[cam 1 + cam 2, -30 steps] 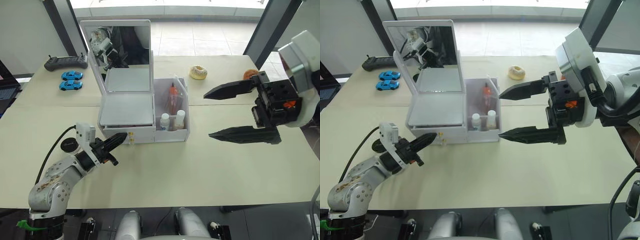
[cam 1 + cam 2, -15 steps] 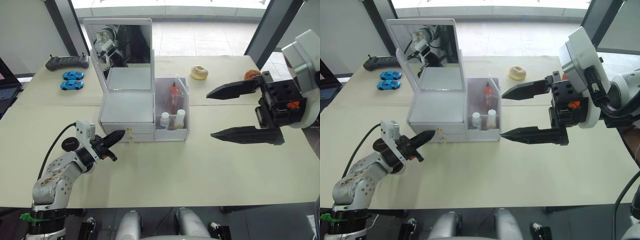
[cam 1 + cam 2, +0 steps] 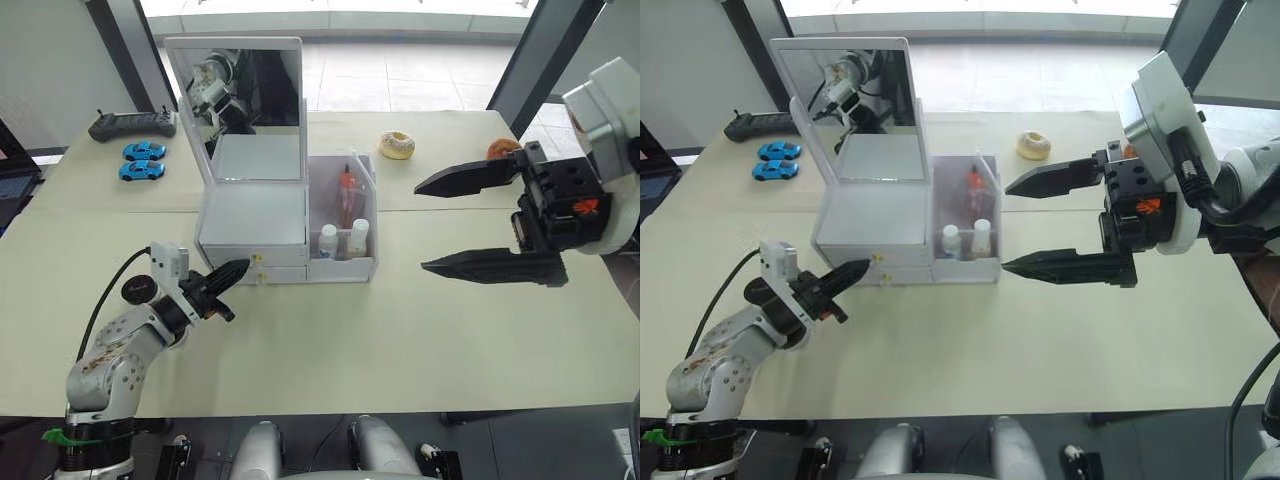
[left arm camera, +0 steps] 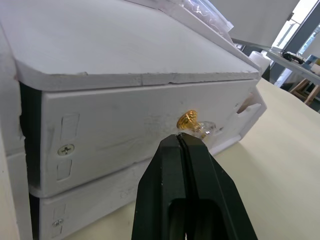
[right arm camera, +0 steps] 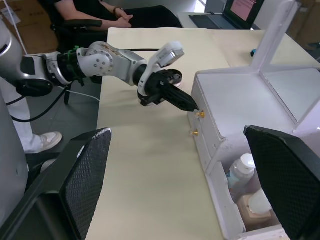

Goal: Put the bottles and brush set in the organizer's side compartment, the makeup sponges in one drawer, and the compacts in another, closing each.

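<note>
The white organizer (image 3: 255, 215) stands mid-table with its mirror (image 3: 250, 100) upright and both gold-knobbed drawers pushed in. In its side compartment (image 3: 345, 262) stand two white-capped bottles (image 3: 330, 240) (image 3: 358, 237), with the brush set (image 3: 346, 190) upright behind them. My left gripper (image 3: 243, 266) is shut and holds nothing. Its tip (image 4: 179, 137) touches the upper drawer front just under the gold knob (image 4: 188, 120). My right gripper (image 3: 422, 228) hangs open and empty above the table, to the right of the organizer. The makeup sponges are hidden, but the black-lidded compacts show on the table by my left arm.
A doughnut (image 3: 397, 145) lies at the back right, with an orange object (image 3: 500, 148) behind my right gripper. Two blue toy cars (image 3: 143, 150) (image 3: 140, 170) and a black controller (image 3: 130, 125) sit at the back left. A seated person (image 5: 110, 12) is beyond the table.
The camera view has shifted slightly. My left gripper stays shut at the drawer knobs, and the right gripper has barely moved.
</note>
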`<action>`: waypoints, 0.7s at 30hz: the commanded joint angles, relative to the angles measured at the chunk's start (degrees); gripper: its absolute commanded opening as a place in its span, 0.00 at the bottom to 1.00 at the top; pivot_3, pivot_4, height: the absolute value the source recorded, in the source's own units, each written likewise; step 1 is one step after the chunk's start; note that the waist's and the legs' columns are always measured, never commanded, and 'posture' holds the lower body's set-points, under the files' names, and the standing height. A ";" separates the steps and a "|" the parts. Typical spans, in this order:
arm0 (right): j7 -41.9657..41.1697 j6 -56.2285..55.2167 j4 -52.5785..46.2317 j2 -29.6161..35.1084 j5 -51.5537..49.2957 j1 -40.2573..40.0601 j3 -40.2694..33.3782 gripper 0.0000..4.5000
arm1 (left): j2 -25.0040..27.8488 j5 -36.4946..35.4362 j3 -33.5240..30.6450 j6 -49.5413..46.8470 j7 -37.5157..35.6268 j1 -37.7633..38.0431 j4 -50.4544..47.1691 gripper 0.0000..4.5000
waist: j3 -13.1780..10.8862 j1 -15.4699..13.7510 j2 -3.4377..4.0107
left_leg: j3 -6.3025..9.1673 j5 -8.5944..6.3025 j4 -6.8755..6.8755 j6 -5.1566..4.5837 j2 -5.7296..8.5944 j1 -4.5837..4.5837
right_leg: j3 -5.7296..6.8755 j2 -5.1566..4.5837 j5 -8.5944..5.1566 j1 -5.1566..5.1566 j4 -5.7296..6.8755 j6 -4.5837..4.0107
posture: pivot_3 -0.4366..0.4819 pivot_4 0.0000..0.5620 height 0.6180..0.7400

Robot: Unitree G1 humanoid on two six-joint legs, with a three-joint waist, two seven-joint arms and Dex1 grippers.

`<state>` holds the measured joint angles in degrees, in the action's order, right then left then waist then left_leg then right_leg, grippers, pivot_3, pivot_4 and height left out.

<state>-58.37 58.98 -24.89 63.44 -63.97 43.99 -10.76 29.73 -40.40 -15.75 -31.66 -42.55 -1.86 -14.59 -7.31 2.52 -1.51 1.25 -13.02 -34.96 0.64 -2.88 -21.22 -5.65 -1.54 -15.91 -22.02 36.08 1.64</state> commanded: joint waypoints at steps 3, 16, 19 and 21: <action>3.43 -10.88 6.97 -6.47 13.73 -10.71 1.56 1.00 | 7.14 0.00 -7.52 2.53 -5.05 1.73 3.78 0.19 | 0.35 -0.04 -0.67 | 0.12 0.00 0.05 0.00 -0.09 0.08 | 0.06 0.15 -0.21 0.05 -0.02 0.26 | 0.48 0.27 1.00; 2.81 -34.58 28.69 -8.19 31.81 -32.42 -11.77 1.00 | 32.11 11.79 -18.64 23.08 -20.13 -4.34 44.20 0.98 | 0.01 0.14 -0.31 | -0.04 0.00 0.09 0.00 -0.03 0.03 | 0.07 0.02 -0.24 -0.12 -0.01 0.23 | 0.48 0.27 1.00; 1.14 -38.88 33.12 -8.02 33.94 -33.98 -12.83 1.00 | 34.61 13.13 -19.19 26.45 -21.60 -5.57 50.02 0.98 | -0.01 0.14 0.21 | -0.19 0.00 0.15 0.00 -0.03 0.12 | 0.03 -0.04 -0.24 -0.11 0.03 0.24 | 0.48 0.27 1.00; 0.36 -40.07 34.67 -8.01 34.35 -34.20 -13.19 1.00 | 35.17 13.69 -19.29 27.90 -21.78 -6.34 52.24 0.98 | 0.01 0.08 0.43 | -0.22 0.00 0.15 0.00 -0.03 0.12 | 0.00 -0.04 -0.26 -0.12 0.05 0.27 | 0.48 0.27 1.00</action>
<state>-57.25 21.22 9.64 55.06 -30.00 9.67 -21.32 63.67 -27.21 -33.74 -5.63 -63.85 -7.36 36.22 -7.31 2.59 -1.08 1.03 -13.02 -34.81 0.64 -2.92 -21.09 -5.65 -1.57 -16.17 -22.13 36.15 1.93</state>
